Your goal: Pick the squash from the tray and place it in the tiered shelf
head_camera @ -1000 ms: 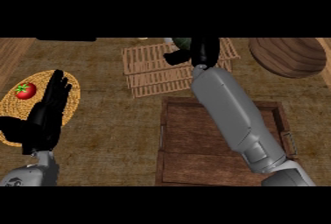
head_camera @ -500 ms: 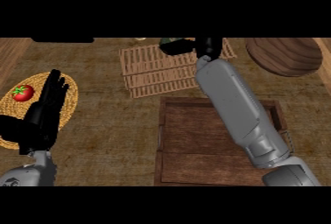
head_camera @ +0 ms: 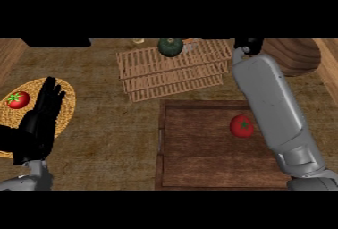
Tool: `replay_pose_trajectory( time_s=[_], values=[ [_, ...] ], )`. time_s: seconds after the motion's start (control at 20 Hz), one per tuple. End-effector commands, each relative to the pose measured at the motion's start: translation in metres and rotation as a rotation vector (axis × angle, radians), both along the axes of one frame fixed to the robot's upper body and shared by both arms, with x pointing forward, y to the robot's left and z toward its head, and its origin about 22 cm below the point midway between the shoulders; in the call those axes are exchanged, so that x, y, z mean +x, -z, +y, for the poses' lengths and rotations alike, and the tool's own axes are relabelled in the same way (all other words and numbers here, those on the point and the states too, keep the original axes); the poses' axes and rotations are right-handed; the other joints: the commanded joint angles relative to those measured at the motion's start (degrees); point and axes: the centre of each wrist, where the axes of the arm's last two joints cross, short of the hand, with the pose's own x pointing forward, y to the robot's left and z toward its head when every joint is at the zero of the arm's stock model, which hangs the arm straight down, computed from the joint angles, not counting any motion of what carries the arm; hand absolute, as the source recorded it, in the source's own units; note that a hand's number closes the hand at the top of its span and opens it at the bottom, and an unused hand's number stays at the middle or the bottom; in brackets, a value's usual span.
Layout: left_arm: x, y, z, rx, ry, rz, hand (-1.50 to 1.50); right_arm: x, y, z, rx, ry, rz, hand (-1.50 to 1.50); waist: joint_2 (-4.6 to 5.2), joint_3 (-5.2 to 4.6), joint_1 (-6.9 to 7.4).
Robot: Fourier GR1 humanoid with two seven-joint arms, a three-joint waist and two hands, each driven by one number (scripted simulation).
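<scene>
The squash (head_camera: 170, 47), dark green and round, lies on the far part of the slatted wooden tiered shelf (head_camera: 171, 74), near the view's top. My right hand (head_camera: 247, 44) shows only as a black bit at the top edge, to the right of the squash and apart from it. Its grey forearm (head_camera: 274, 112) runs down across the right side of the dark wooden tray (head_camera: 198, 156). My left hand (head_camera: 40, 123) rests open at the left edge, fingers up, over a woven plate (head_camera: 66, 96).
A red tomato (head_camera: 242, 126) lies in the tray beside my right forearm. Another tomato (head_camera: 18, 99) sits on the woven plate. A wooden bowl (head_camera: 297, 56) stands at the upper right, close to my right hand.
My right arm has swung to the right, away from the shelf's middle. The squash now shows alone on the shelf, and the tomato in the tray has come into sight.
</scene>
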Motion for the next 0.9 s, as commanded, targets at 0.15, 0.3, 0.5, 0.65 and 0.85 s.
replay_pose_trajectory(
  time_s=[0.15,0.3,0.5,0.65,0.85],
  values=[
    [-0.009,0.009,0.01,-0.019,-0.017,0.009,0.0,-0.04,-0.005,-0.082,0.062,0.112,0.045,-1.5,-0.24,0.01,-0.87],
    [-0.011,0.006,0.002,-0.009,-0.001,-0.001,0.0,-0.068,-0.002,-0.128,0.044,0.079,0.041,-1.5,-0.08,0.04,-0.74],
    [-0.008,-0.002,0.002,0.014,-0.017,-0.016,0.0,-0.11,-0.014,-0.151,0.053,0.042,0.04,-1.5,0.08,0.02,-0.29],
    [0.003,0.006,0.0,0.009,0.006,-0.011,0.0,-0.119,-0.02,-0.185,0.045,0.027,0.027,-1.5,0.32,0.02,0.2],
    [0.004,0.006,0.0,-0.006,0.009,-0.004,0.0,-0.135,-0.019,-0.208,0.074,-0.003,0.014,-1.5,0.38,0.02,0.49]
  ],
)
